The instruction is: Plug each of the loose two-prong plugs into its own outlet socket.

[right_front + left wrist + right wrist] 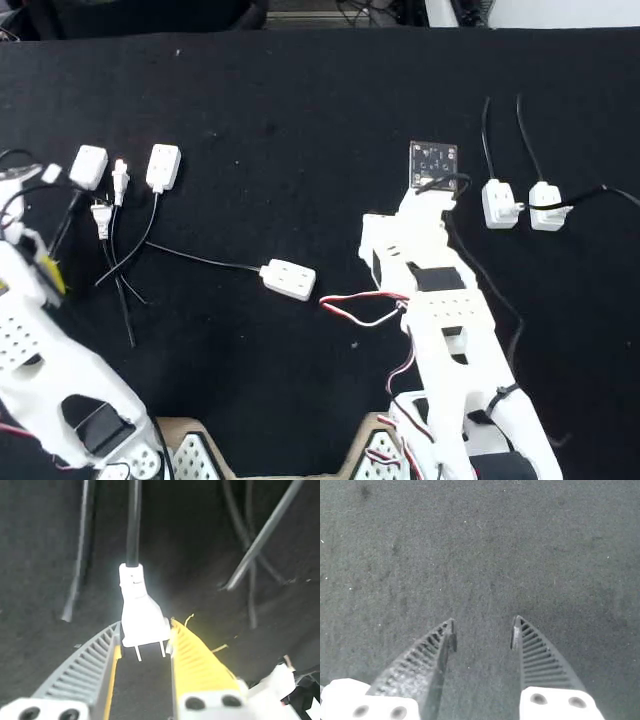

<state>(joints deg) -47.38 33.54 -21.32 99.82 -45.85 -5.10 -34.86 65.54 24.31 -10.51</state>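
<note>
Judged early: clamps one plug (pixel 142 607) in left gripper (pixel 145 632), holds right gripper (pixel 482 630) spread and empty, leaves middle socket (pixel 288 279) unfilled.

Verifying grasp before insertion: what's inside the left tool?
A white two-prong plug is held at the tips of the left tool, its prongs pointing back toward the wrist and its black cord leading away. The plug's underside and the pad contact faces are covered.

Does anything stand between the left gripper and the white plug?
Nothing visible does. The white plug is held directly between the fingertips of the left gripper, prongs toward the wrist; the black cables lie beyond it.
</note>
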